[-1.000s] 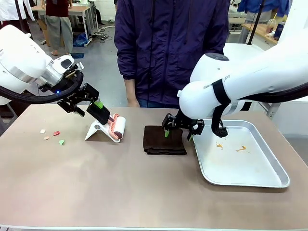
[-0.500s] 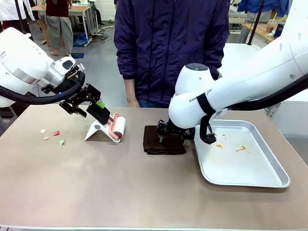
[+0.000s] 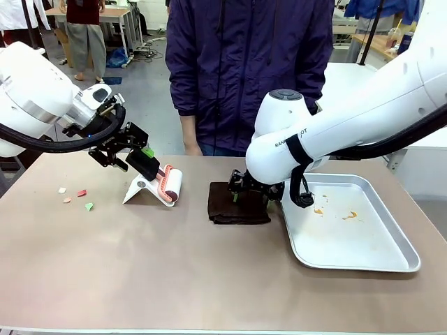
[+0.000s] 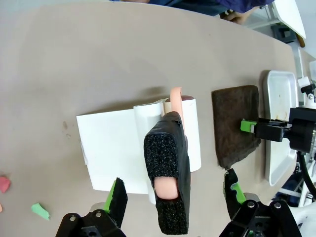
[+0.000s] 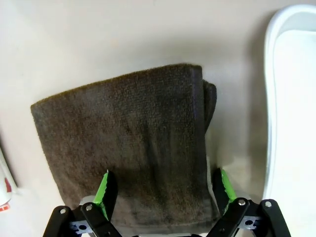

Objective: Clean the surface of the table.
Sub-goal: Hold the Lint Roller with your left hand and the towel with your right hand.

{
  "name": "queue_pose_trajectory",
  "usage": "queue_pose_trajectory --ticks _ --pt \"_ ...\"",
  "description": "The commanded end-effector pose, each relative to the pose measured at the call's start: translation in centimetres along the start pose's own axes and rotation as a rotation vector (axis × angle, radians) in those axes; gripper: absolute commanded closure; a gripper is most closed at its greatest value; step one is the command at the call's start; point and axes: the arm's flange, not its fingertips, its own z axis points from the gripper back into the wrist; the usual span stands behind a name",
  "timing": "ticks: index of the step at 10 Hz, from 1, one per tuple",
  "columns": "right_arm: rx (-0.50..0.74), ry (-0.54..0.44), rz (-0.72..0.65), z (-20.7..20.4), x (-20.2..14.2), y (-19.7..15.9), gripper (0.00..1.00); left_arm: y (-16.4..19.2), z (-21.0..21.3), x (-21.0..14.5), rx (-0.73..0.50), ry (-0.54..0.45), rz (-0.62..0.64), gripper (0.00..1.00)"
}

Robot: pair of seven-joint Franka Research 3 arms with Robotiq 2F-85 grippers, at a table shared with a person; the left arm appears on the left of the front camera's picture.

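Since a second ago, lowered the right pincer (image 3: 248, 195) onto the brown cloth (image 3: 239, 204); now spread astride its edge. Left of the cloth, left pincer (image 3: 148, 164) spread around the lint roller (image 3: 170, 185) handle. Under the cloth, the table (image 3: 174, 279). Seemingly grasping stage; next, closing on the cloth before wiping.

In the front view we lose the top of the right gripper (image 3: 255, 192) behind its own arm, which also covers the far right corner of the cloth (image 3: 234, 209) and the far left corner of the tray (image 3: 349, 241). The scraps (image 3: 82, 192) near the left edge of the table (image 3: 174, 279) and the crumbs (image 3: 350, 215) in the tray are too small for us to name. In the right wrist view the cloth's lower edge sits behind the fingers (image 5: 105, 190), the tray runs off the right edge, and the roller (image 5: 4, 195) is cut at the left.
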Motion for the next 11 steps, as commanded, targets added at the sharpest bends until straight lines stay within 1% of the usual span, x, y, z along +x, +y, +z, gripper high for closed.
queue_pose_trajectory --ticks 1,3,4,5,6,7,8,9,10,11 --pt "-0.018 -0.029 -0.027 -0.11 0.03 0.77 0.0 -0.05 -0.23 0.22 -0.013 -0.011 0.002 0.0" --pt "0.003 -0.039 -0.018 -0.2 0.13 0.78 0.0 -0.05 -0.21 0.21 -0.019 -0.02 0.013 0.0" --pt "-0.002 -0.051 -0.006 -0.18 0.0 0.73 0.58 -0.04 -0.16 0.18 -0.024 -0.028 0.016 0.43" --pt "0.005 -0.051 -0.003 -0.15 -0.08 0.73 0.6 -0.13 -0.09 0.15 -0.029 -0.032 0.015 0.58" --pt "0.022 -0.059 0.012 -0.12 -0.18 0.72 1.0 -0.11 -0.11 0.17 -0.028 -0.039 0.018 1.0" --pt "0.028 -0.07 0.025 -0.07 -0.41 0.82 1.0 -0.08 -0.04 0.14 -0.044 -0.05 0.029 1.0" --pt "0.023 -0.061 0.03 -0.22 -0.4 0.97 1.0 -0.06 0.06 0.1 -0.05 -0.06 0.029 1.0" --pt "0.024 -0.054 0.035 -0.33 -0.37 1.03 0.86 -0.09 0.2 0.03 -0.052 -0.071 0.03 0.85" --pt "0.028 -0.052 0.033 -0.33 -0.36 1.03 0.95 -0.05 0.28 -0.06 -0.037 -0.094 0.039 0.94" --pt "0.03 -0.049 0.039 -0.32 -0.38 1.03 1.0 -0.28 0.18 -0.03 -0.046 -0.089 0.041 1.0"
